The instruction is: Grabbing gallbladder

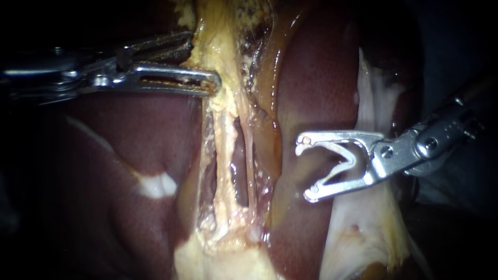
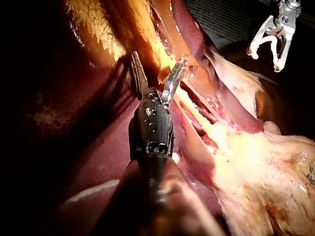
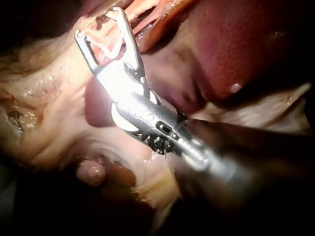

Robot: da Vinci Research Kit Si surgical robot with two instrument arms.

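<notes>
Pale yellow, wrinkled gallbladder (image 1: pixel 220 46) sits at top centre of endoscope view, narrowing downward into two thin pale tubes (image 1: pixel 226 150) that run side by side w/ dark slots between them, down to a lumpy yellow fatty mass. Slim silver left instrument (image 1: pixel 205 62) comes in level from the left. Its jaws are spread in a V, upper one dark, lower one bright and slotted, w/ the gallbladder's left edge between them; lower tip lies on the yellow tissue. Left wrist view shows the same V, orange-yellow tissue at the tips. Dark red, glossy liver (image 1: pixel 129 150) lies either side. Silver right instrument (image 1: pixel 306 168) is well apart to the right over the liver, jaws wide but both seating a white V-shaped clip (image 1: pixel 340 151). Whitish membrane (image 1: pixel 376 98) lies behind it.
</notes>
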